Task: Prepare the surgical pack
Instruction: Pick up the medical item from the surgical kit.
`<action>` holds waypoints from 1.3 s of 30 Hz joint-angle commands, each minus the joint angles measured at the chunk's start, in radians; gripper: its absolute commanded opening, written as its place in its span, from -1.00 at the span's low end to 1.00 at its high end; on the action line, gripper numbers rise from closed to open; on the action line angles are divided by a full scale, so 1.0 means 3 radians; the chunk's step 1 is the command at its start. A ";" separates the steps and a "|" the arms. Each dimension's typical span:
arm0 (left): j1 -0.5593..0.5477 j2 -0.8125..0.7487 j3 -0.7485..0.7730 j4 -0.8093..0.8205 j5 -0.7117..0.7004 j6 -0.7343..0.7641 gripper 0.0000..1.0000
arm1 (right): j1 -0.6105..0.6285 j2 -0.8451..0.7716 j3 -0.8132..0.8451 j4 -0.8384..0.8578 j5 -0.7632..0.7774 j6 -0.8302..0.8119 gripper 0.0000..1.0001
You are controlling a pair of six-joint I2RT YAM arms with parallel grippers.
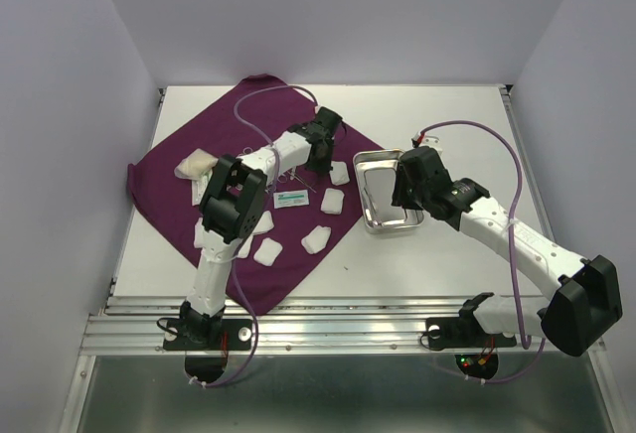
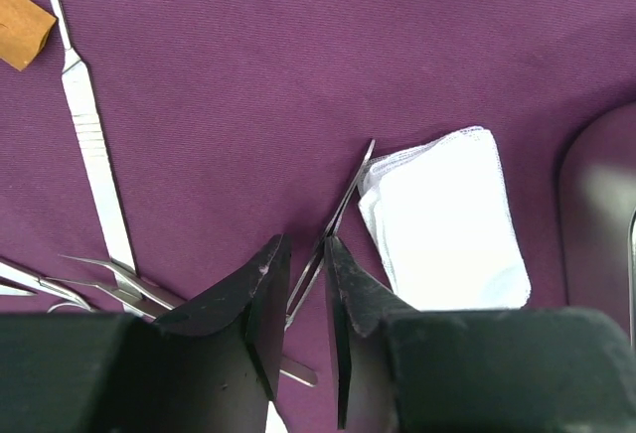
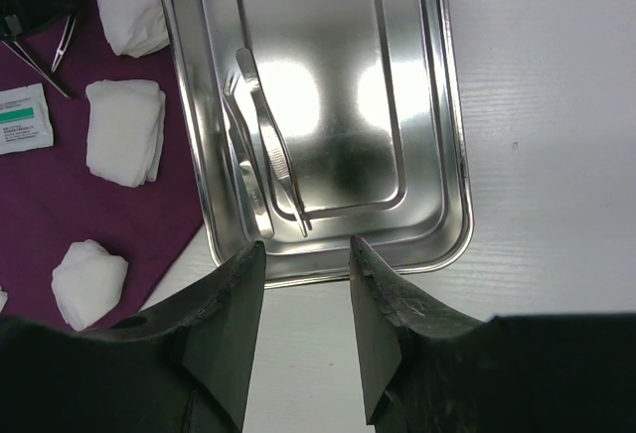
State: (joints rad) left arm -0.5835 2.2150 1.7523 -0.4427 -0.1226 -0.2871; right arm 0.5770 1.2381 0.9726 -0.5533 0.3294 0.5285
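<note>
The dark purple cloth (image 1: 199, 145) lies spread at the left, with several white gauze pads (image 1: 333, 200) on it. My left gripper (image 2: 306, 254) is low over the cloth, its jaws narrowly open astride a thin metal instrument (image 2: 348, 195) that lies on the fabric beside a gauze pad (image 2: 447, 219). A scalpel handle (image 2: 94, 145) and forceps (image 2: 109, 279) lie to its left. The steel tray (image 3: 452, 155) sits right of the cloth with two thin instruments (image 3: 273, 155) inside. My right gripper (image 3: 306, 254) hovers open over the tray's near edge, holding nothing.
A small white-and-green packet (image 1: 291, 199) lies on the cloth among the pads. A tan item (image 1: 194, 163) rests near the cloth's left side. White walls close in the table on three sides. The arms' cables loop over the back of the table.
</note>
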 commanded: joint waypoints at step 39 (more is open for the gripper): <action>-0.0106 0.0118 0.0218 -0.0135 -0.0302 0.0205 -0.54 | 0.0015 -0.0077 -0.0005 0.0024 0.0042 0.0043 -0.10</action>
State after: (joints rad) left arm -0.6155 2.2436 1.7695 -0.4435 -0.1795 -0.2432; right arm 0.5770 1.2381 0.9722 -0.5537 0.3290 0.5289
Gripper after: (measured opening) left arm 0.263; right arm 0.452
